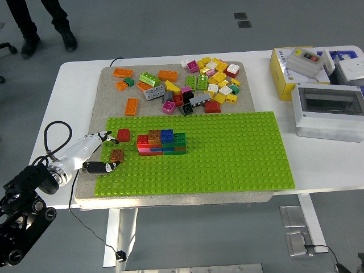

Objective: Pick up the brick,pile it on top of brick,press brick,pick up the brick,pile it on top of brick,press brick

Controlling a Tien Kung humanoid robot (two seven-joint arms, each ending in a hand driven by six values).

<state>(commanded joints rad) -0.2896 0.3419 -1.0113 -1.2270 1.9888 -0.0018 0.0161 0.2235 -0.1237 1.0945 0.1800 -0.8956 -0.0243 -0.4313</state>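
Observation:
A green baseplate (227, 153) lies on a grey mat. On its left part stands a block of stacked bricks (162, 143): red, brown, blue and green on top, with red, orange, blue and green layers beneath. A single red brick (123, 135) sits just left of it, and a small brown brick (117, 154) sits below that. My left hand (107, 151) rests at the plate's left edge. It is open, one finger near the red brick and the thumb (108, 166) just below the brown brick, holding nothing. The right hand is out of view.
A heap of loose bricks (199, 85) in many colours covers the mat behind the plate. A yellow box with a button unit (298, 65) and a grey enclosure (330, 111) stand at the right. A person's legs (40, 25) show at the top left.

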